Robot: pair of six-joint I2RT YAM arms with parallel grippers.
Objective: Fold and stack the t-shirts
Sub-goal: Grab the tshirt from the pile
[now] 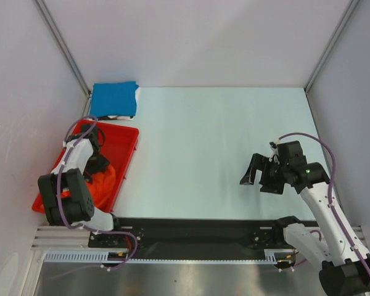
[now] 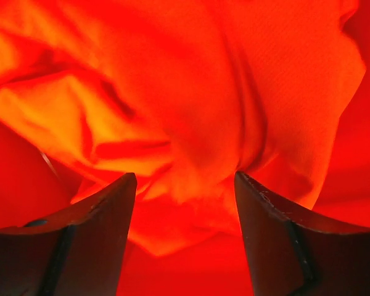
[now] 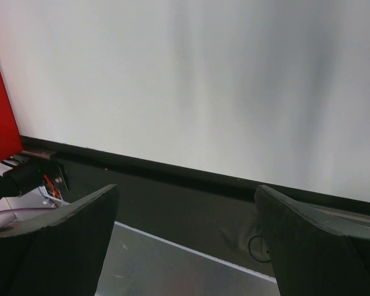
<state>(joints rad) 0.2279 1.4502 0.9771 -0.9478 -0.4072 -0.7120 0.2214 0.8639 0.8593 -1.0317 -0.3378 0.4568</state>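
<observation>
The orange t-shirt [image 1: 106,179] lies crumpled in the red tray [image 1: 124,140]. My left gripper [image 1: 101,168] is down in the tray over it. In the left wrist view the orange t-shirt [image 2: 172,92] fills the frame in bunched folds. My left gripper [image 2: 185,185] is open, and a fold of the fabric hangs between its dark fingers [image 2: 105,213] without being pinched. The blue t-shirt [image 1: 114,100] lies folded at the table's far left corner. My right gripper [image 1: 251,174] hovers open over the right half of the table with nothing between its fingers [image 3: 80,222].
The tray sits at the left edge of the table, just in front of the blue shirt. White walls close in the left, back and right sides. A black strip [image 3: 172,197] runs along the near edge by the arm bases, and the tray's corner [image 3: 0,117] shows there.
</observation>
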